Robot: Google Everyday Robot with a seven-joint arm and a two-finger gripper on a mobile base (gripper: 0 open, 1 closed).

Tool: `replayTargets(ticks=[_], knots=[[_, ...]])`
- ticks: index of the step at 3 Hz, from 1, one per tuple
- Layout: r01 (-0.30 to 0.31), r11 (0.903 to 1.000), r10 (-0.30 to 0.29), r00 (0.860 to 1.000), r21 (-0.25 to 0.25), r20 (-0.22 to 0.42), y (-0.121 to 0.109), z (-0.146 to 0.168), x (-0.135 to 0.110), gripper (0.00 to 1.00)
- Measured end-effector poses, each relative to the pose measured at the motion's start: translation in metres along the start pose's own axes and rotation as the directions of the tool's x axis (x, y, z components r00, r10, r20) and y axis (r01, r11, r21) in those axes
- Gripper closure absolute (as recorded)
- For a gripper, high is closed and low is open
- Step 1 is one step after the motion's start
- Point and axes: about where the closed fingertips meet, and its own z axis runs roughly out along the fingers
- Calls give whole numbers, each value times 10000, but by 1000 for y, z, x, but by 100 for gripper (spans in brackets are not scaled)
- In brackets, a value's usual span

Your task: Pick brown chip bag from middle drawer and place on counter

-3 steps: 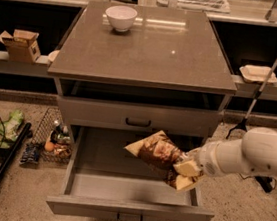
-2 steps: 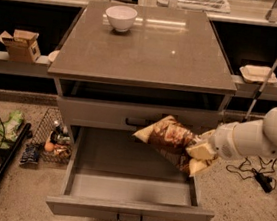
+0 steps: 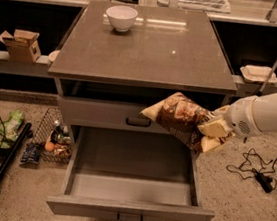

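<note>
My gripper (image 3: 212,134) is shut on the right end of the brown chip bag (image 3: 178,117), a crinkly dark brown bag with tan ends. It holds the bag in the air in front of the upper drawer front, above the right side of the open middle drawer (image 3: 132,182). The drawer floor is bare. The bag hangs below the front right edge of the counter (image 3: 150,53). My white arm (image 3: 264,113) comes in from the right.
A white bowl (image 3: 121,17) stands at the counter's back left. A wire basket (image 3: 52,139) of items and a green wrapper (image 3: 8,127) lie on the floor at left. Cables (image 3: 257,172) lie on the floor at right. A cardboard box (image 3: 21,45) sits on the left ledge.
My gripper has lifted the brown chip bag up and to the right, out of the middle drawer to the height of the upper drawer front.
</note>
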Motion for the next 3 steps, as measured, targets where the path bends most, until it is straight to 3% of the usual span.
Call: replayTargets(ticks=[1, 2, 3], knots=[[-20, 9976, 26, 10000, 698, -93, 4, -27, -2, 100], [-97, 9833, 129, 9998, 1816, -166, 5, -73, -6, 100], [98, 9669, -46, 9998, 2548, -211, -8, -104, -23, 100]])
